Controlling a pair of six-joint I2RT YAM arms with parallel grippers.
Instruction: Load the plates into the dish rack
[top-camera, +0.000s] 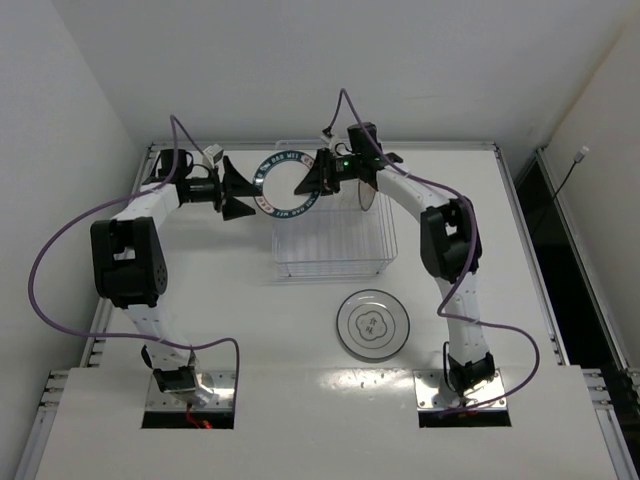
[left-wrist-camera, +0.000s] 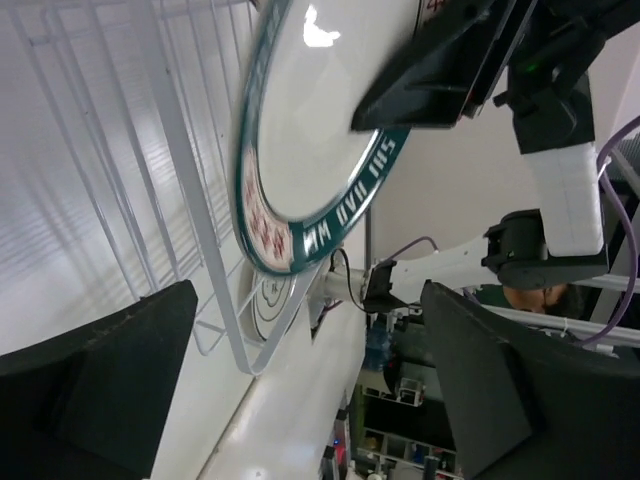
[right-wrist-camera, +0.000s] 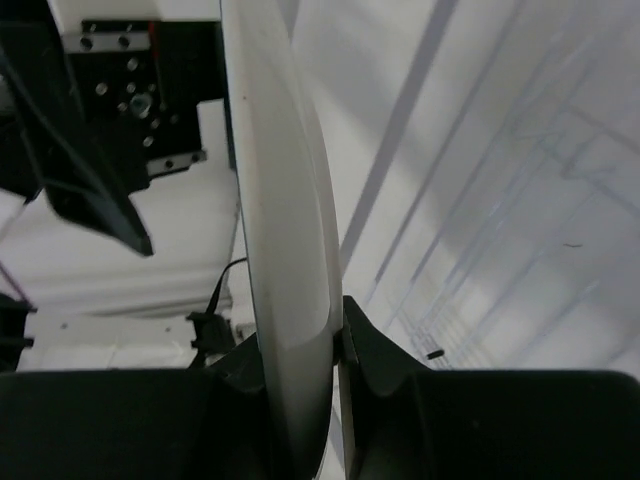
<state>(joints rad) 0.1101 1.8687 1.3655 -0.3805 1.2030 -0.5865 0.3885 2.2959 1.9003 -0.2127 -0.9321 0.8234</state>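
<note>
Overhead view of a white table with 2 robot arms bolted at its near edge.

Nearest, between the arm bases and slightly right, a white plate with a grey ring (top-camera: 373, 323) lies flat on the table, not yet loaded. Just beyond it sits the dish rack (top-camera: 330, 272), a pale wire basket. Standing on edge at its far right is what looks like a plate (top-camera: 367, 195).

Farther back, above the rack's far left corner, the teal-rimmed plate (top-camera: 283, 190) is held roughly flat in the air. The right gripper (top-camera: 308, 183) is pinched tight on its right rim, both fingers pressed against the thin edge. The left gripper (top-camera: 240, 190) stands wide open beside the left rim, holding nothing.

Risks, as a judgement: only 1 narrow pinch on the rim carries the plate, so it could swivel or slip out and drop onto the wires. The open left fingers sit very near the plate and could knock it if either arm moves carelessly. On the way down, the rim may land on top of a tine instead of between 2 rows.

Writing: white capital letters circle the teal rim, but they are too blurred and angled to read. No brand marks are legible.
</note>
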